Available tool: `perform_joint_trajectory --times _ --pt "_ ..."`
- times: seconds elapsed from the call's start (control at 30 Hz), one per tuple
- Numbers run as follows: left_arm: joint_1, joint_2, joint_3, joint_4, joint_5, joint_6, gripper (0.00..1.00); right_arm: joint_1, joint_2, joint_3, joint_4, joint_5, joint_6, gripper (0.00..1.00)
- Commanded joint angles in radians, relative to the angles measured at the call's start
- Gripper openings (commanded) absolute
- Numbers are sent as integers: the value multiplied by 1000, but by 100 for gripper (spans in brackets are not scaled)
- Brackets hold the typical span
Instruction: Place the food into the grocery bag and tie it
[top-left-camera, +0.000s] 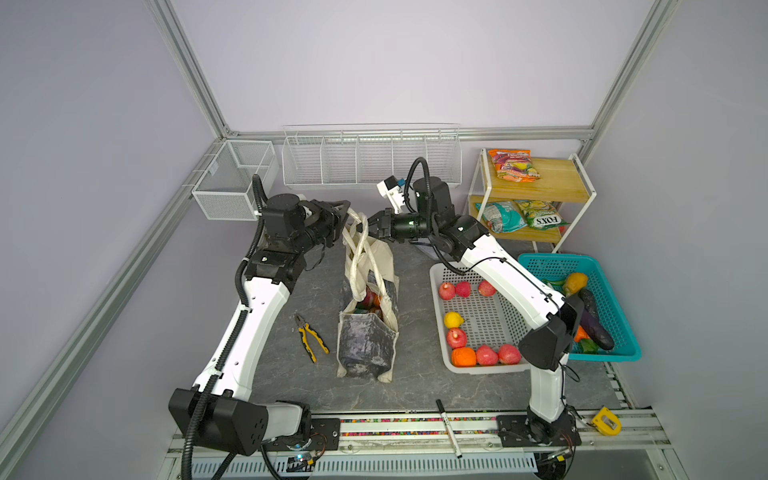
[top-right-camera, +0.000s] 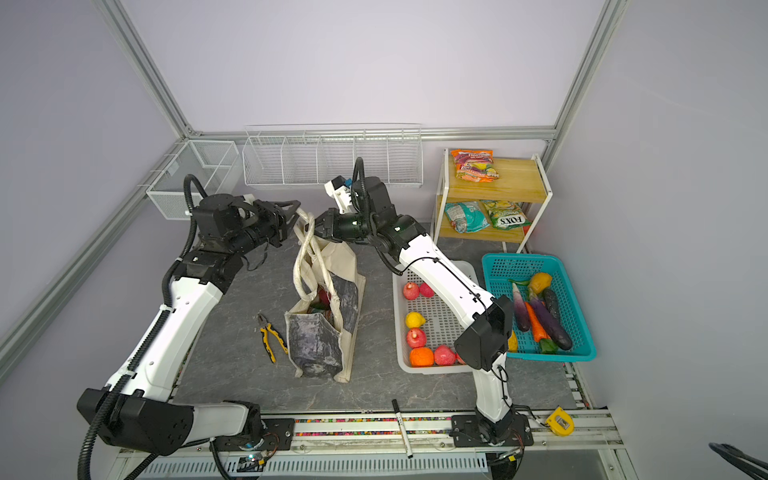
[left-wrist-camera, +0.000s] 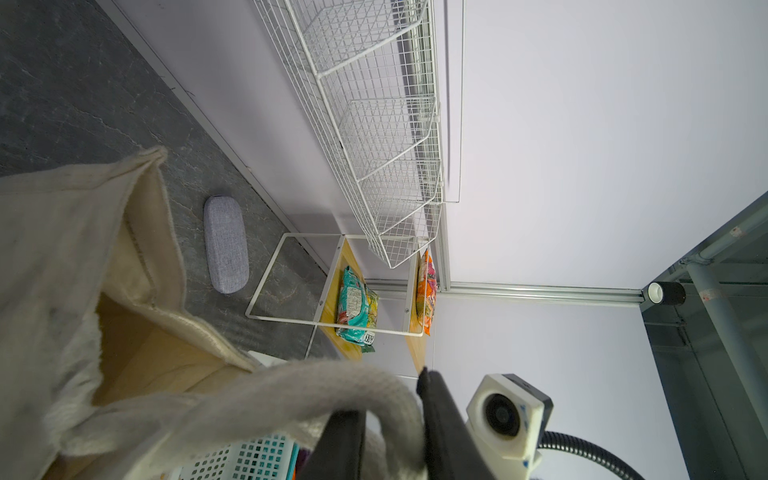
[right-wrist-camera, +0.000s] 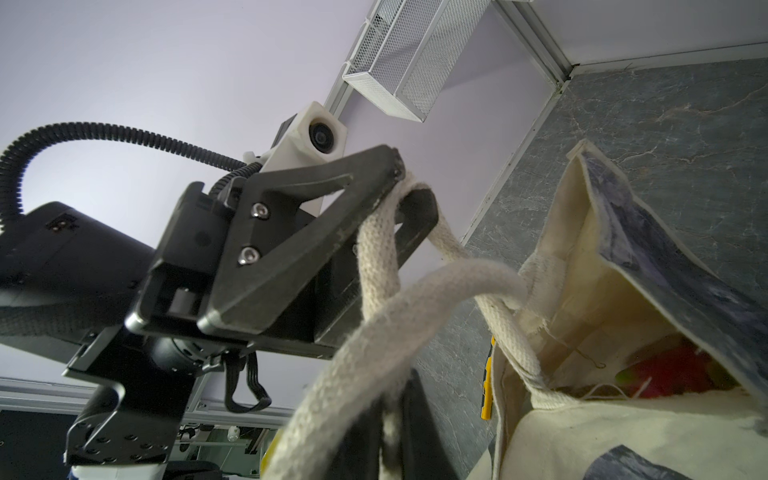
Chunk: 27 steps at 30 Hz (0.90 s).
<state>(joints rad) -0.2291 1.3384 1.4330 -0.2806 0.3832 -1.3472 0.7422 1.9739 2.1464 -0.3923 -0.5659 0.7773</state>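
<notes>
Grocery bag (top-left-camera: 365, 345) beneath | left gripper (top-left-camera: 347, 210) clamps 1 handle (top-left-camera: 356, 216) | right gripper (top-left-camera: 371, 224) clamps other (loops crossing)

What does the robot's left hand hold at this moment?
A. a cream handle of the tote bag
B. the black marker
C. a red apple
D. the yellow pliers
A: the right wrist view shows the left hand closed on a cream handle of the grocery bag.

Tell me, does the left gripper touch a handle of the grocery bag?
Touching. The right wrist view shows the left gripper pinching the cream handle.
</notes>
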Motion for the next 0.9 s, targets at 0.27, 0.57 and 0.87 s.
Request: perform_joint_trajectory --times 0.27,0.57,0.87 --pt "-3 35 25 -4 42 53 4 8 -17 67 -29 -19 -43 7" --pt "-3 -6 14 -107 57 128 0 5 -21 97 -76 5 -78 30" --pt "-3 -52 18 -214 116 199 0 4 9 143 -100 6 -82 30"
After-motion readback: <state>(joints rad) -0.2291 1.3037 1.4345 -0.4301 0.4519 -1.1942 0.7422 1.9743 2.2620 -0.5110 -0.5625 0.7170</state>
